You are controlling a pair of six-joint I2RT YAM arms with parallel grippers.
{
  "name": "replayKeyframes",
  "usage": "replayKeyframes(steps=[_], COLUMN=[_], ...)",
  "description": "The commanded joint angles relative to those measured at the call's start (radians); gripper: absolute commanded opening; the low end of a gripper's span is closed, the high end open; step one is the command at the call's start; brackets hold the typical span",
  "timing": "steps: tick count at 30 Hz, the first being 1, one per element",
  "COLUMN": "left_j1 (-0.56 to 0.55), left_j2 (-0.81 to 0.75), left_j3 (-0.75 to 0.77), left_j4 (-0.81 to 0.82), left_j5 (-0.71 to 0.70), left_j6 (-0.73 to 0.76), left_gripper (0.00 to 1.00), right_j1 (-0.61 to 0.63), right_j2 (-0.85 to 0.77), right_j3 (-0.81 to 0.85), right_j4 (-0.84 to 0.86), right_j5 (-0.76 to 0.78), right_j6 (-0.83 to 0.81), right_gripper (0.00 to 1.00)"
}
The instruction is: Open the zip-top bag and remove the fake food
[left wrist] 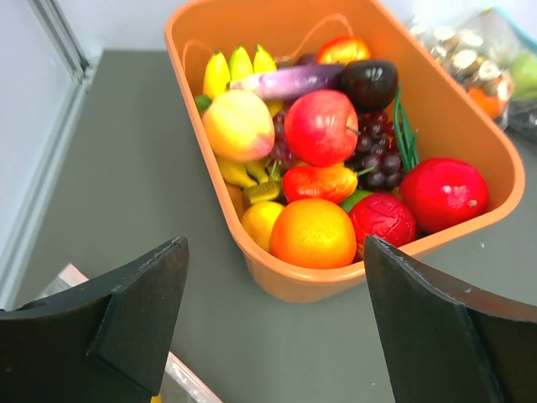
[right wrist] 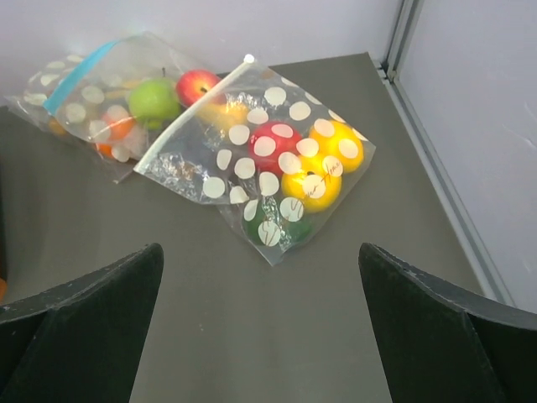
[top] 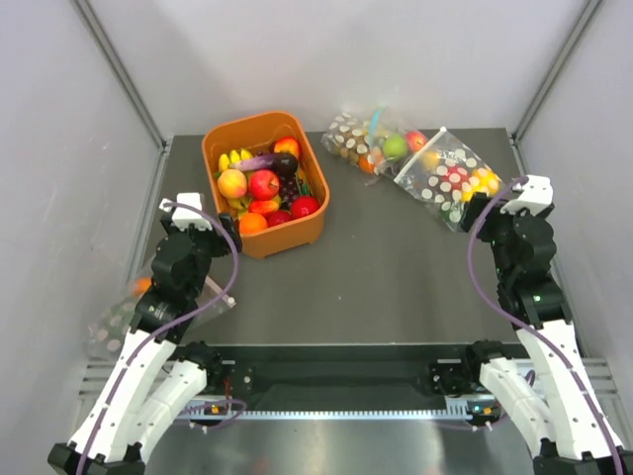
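The right gripper (right wrist: 260,281) has its fingers spread wide and empty, with bare table (right wrist: 210,327) between them. Ahead of the fingertips the zip-top bag (right wrist: 268,168) lies flat. Its near corner points at the gap and its zip strip runs along its left edge. The fake food (right wrist: 312,186) is inside. The bag overlaps a second dotted bag (right wrist: 105,96) farther left. The table's edge rail runs close on the right. The left gripper (left wrist: 275,252) is also wide and faces an orange bin (left wrist: 470,109).

A lab test cell is suggested by plain white enclosure walls (top: 89,129) and a dark grey surface (top: 396,267).
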Motion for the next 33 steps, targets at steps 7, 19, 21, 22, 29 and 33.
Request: replayKeyframes(steps=[7, 19, 21, 22, 29, 33], left_j1=[-0.001, -0.003, -0.003, -0.003, -0.003, -0.003], left_j2=[-0.057, 0.005, 0.005, 0.006, 0.003, 0.003], left_j3=[-0.031, -0.004, -0.003, -0.003, 0.0, 0.0], left_j4=[0.054, 0.017, 0.014, 0.012, 0.008, 0.005], left_j5=[0.039, -0.015, -0.023, -0.023, -0.007, -0.007], left_j6=[0.046, 0.014, 0.013, 0.013, 0.014, 0.016], left_gripper=[0.95, 0.99, 0.99, 0.99, 0.99, 0.99], right_j1=[0.015, 0.19, 0.192, 0.192, 0.192, 0.192], right_j2=[0.225, 0.774, 0.862, 0.888, 1.1, 1.201], right_j3=[0.038, 0.218, 0.258, 0.271, 0.422, 0.486], right_j4=[0.193, 0.414, 0.439, 0.447, 0.468, 0.45], right_j5=[-0.088, 0.15, 0.156, 0.158, 0.145, 0.089], right_j6=[-0.04, -0.154, -0.163, -0.166, -0.217, -0.234], right_gripper=[1.0, 1.0, 0.98, 0.98, 0.92, 0.91])
